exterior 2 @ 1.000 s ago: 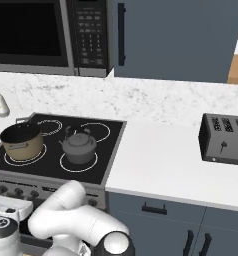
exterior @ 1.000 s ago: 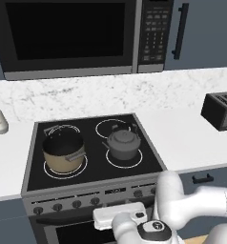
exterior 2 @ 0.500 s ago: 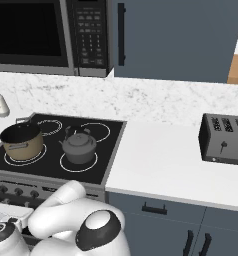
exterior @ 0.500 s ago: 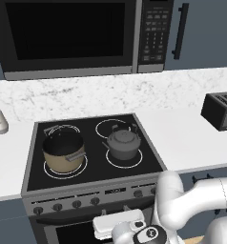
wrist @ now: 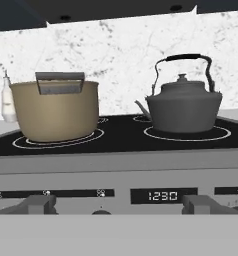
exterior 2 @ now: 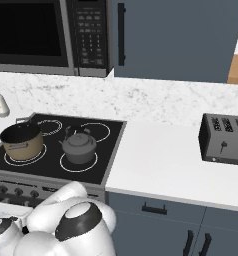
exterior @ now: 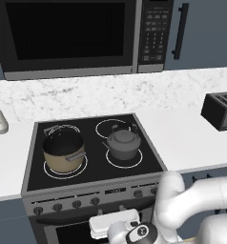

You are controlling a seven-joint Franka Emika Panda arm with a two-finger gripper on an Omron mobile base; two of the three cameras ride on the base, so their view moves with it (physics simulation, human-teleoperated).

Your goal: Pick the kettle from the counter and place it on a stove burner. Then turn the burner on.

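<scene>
Folding low in front of the cooktop, the white arm bent down from the lower right of the left base view, its wrist dropped below the stove's front edge and partly cut off by the bottom of the picture. The gripper itself could be made out there. On the cooktop the kettle sat upright inside the front right stove burner ring, with the tan pot on the ring to its left. A black toaster stood on the counter well to the right of the cooktop.

From the right base view the arm showed as rounded white links at the lower left, below the stove front, hiding whatever lay beyond them. The kettle rested on its ring, beside the pot.

Through the hand view the camera looked level across the control panel, whose clock display sat between two knobs. The kettle rose behind the panel on the right, the pot on the left. The fingertips could be seen just above the grey lower strip; the jaws stood spread wide and gripped nothing.
</scene>
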